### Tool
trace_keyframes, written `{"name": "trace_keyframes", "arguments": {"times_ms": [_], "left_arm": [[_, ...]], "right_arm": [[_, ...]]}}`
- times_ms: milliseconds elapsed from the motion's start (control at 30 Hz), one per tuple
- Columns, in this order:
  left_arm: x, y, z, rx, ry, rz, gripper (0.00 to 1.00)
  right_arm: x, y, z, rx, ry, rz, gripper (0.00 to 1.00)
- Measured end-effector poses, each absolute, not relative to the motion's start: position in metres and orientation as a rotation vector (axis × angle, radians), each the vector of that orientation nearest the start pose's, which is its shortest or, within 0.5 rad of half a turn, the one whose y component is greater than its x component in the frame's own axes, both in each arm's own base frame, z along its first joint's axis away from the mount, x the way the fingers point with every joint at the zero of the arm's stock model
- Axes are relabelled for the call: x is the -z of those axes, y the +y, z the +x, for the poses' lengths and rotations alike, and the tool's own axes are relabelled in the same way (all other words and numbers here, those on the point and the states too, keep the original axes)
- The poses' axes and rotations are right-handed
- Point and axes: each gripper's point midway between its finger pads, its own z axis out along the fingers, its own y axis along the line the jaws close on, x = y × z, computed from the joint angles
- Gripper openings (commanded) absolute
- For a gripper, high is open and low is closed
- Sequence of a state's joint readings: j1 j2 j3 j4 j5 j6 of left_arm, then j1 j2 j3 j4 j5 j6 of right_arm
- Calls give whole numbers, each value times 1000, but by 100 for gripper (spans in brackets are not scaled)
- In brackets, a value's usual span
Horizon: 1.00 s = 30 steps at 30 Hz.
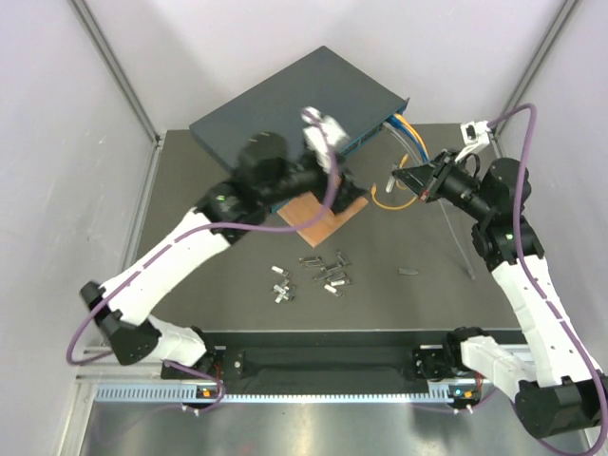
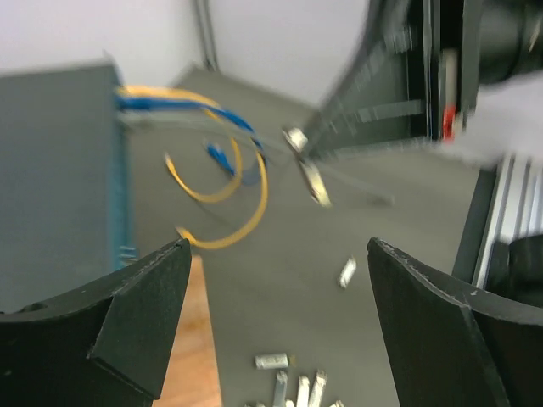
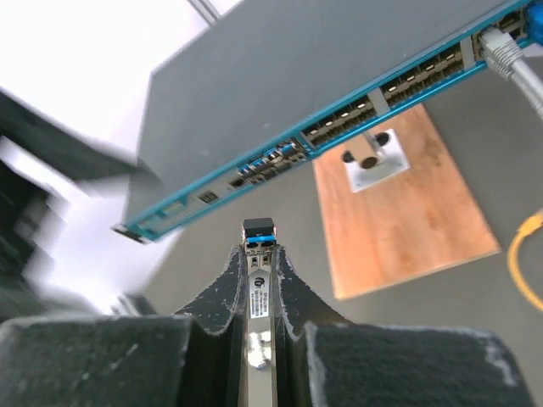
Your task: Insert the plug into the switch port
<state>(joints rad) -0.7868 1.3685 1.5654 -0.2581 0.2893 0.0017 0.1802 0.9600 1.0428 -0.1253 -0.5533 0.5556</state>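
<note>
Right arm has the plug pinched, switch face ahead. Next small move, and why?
Probably hold the right gripper nearly still while the open left one comes in to take the plug, then let go. The plug is clamped, its tip pointing at the face but apart from it, and the left gripper is near and open, so a handover looks likely.

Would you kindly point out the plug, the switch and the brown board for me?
plug [image 3: 258, 280]: right wrist view, on its metal body behind the blue tip.
switch [image 3: 280, 76]: right wrist view, on its flat dark top.
brown board [image 3: 407, 220]: right wrist view, on bare wood near its middle.
</note>
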Motion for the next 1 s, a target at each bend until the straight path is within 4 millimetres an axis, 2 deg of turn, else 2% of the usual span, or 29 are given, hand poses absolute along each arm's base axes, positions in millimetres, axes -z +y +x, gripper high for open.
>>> {"name": "trace_keyframes", "arguments": {"times_ms": [67,133,233,367,667,833,967,1000], "left_arm": [[-391,-366,264,791,1528,935,85],[-368,-380,259,764,1574,988,84],[-350,-393,260,724,1629,1020,80],[-352,-401,267,706,1633,1008,76],[-362,-412,267,716,1615,1012,57],[-351,-419,275,686,1655,1014,49],[-342,-419,278,670,1689,1013,24],[-342,-420,277,670,1692,1012,9]], "right_arm": [[-370,165,292,-1034,1689,-76,0],[-372,165,291,-1059,1684,-30,0],[-370,165,289,-1089,1690,14,0],[-365,168,287,-1113,1705,39,0],[-363,179,279,-1158,1708,27,0],[-366,184,275,-1174,1692,6,0],[-365,185,276,-1170,1694,13,0],[-365,185,276,-1166,1693,13,0]]}}
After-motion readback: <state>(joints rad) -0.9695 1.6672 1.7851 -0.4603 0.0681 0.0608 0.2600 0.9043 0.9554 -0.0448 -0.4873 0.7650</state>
